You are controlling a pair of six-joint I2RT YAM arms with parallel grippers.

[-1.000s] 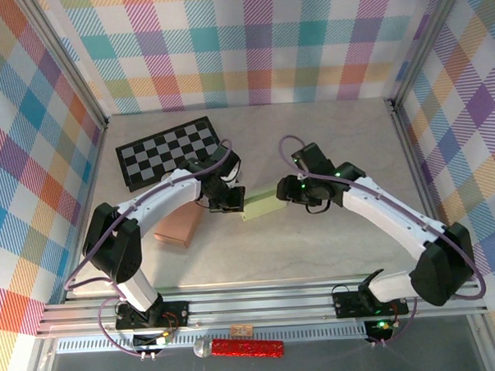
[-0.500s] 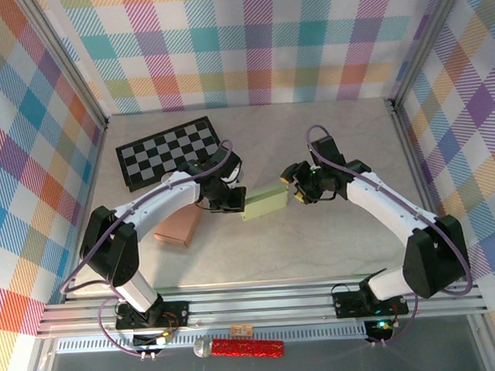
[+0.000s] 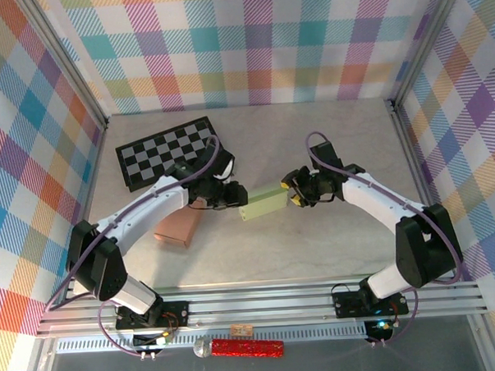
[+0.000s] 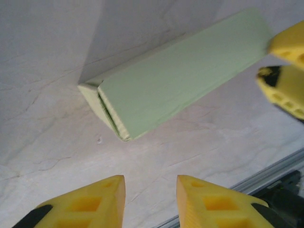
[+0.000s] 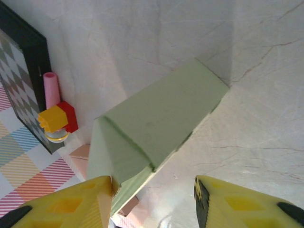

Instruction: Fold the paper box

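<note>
Near the middle of the pale marble-patterned table (image 3: 299, 249) lies the long pale green paper box (image 3: 262, 204), flat on one side, with a gripper at each end. It already looks like a closed oblong block, so the main folding appears done. What seems to remain is the ends: the left wrist view shows a thin slit along the flap at the end facing the left arm, and the right wrist view shows a triangular fold at the other end (whether either flap is fully tucked cannot be told). The left gripper (image 3: 230, 195) sits just off its end of the box, its yellow fingers (image 4: 95, 202) parted by a modest gap with nothing between them. The right gripper (image 3: 295, 192) stands wider, straddling the box's end; one finger (image 5: 71, 202) lies against the green card while the other is clear of it, so it grips nothing. Counted, there is one green box, one black-and-white chequered board (image 3: 168, 149) toward the far left corner, one flat pinkish-brown piece of card (image 3: 175, 228) toward the left edge, and two grippers. One small toy (image 5: 54, 114) made of a pink tube with a red block and a yellow block rests by the board's edge.
</note>
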